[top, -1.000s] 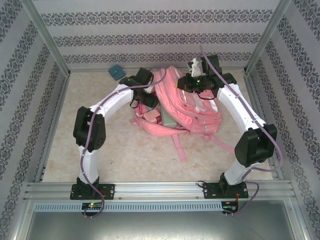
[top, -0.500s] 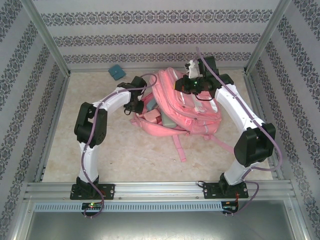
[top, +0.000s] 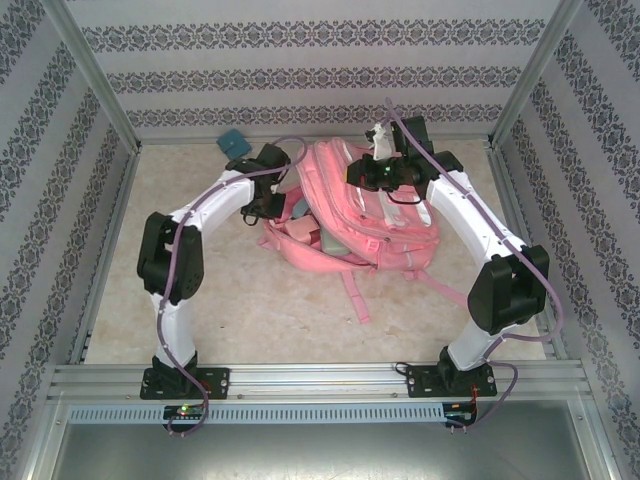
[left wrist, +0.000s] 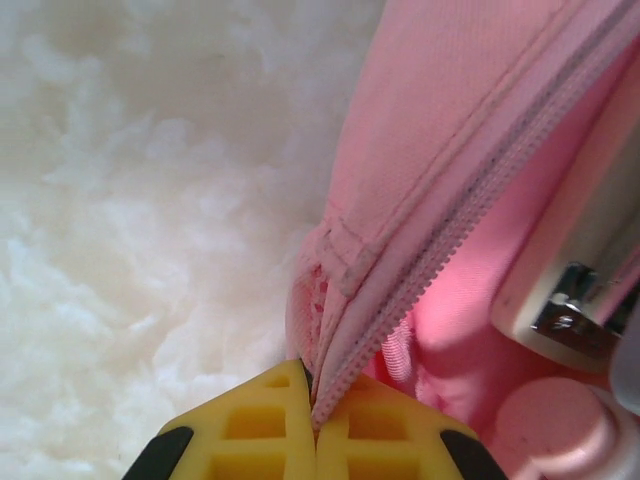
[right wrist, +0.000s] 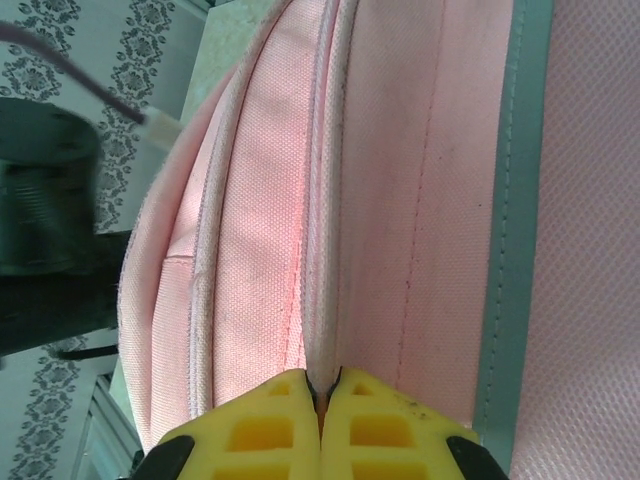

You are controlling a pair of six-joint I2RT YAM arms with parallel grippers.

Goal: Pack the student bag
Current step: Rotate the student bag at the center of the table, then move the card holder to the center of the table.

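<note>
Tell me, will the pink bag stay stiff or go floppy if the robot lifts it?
Probably floppy: the bag is soft cloth, slumped flat, and its zip edge bends where the left end effector pinches it. Its loose strap would likely dangle. It may sag heavily, since items already sit inside.

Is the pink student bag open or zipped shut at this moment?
Open. In the left wrist view the student bag shows a loose, unjoined zip edge with items lying inside behind it; from above, its mouth gapes.
</note>
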